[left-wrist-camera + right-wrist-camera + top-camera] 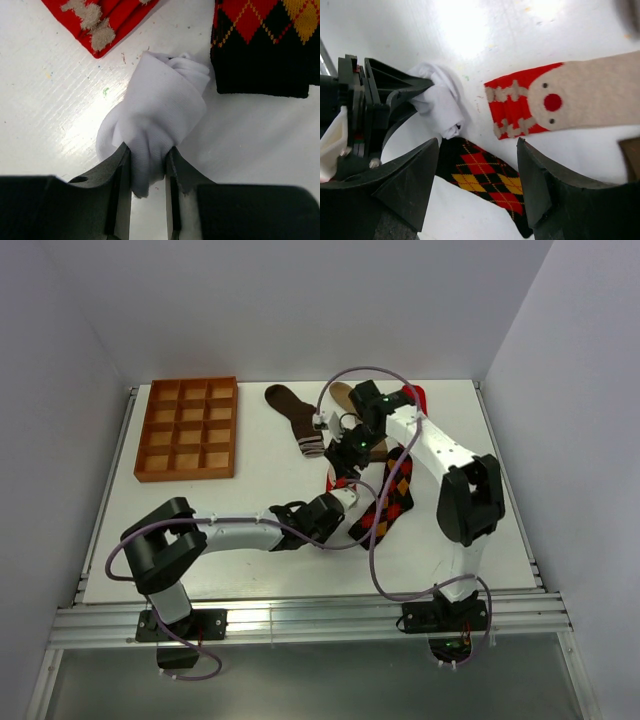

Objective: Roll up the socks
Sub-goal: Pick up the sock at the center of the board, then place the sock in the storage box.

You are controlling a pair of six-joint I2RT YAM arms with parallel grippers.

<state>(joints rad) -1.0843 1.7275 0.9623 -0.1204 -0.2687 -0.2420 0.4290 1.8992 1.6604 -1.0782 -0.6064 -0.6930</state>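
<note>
White sock (pixel 162 107), rolled bundle (creased folds)

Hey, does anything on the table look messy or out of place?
The white sock is a loose, lumpy wad pinched in the left pincer, not a tidy roll. Nothing looks torn or spilled.

You see a plain white sock (pixel 160 110), a red sock (pixel 535 107) with a beige face, a black sock (pixel 262 50) with red and yellow diamonds, and an orange-brown tray (pixel 188 383).
</note>
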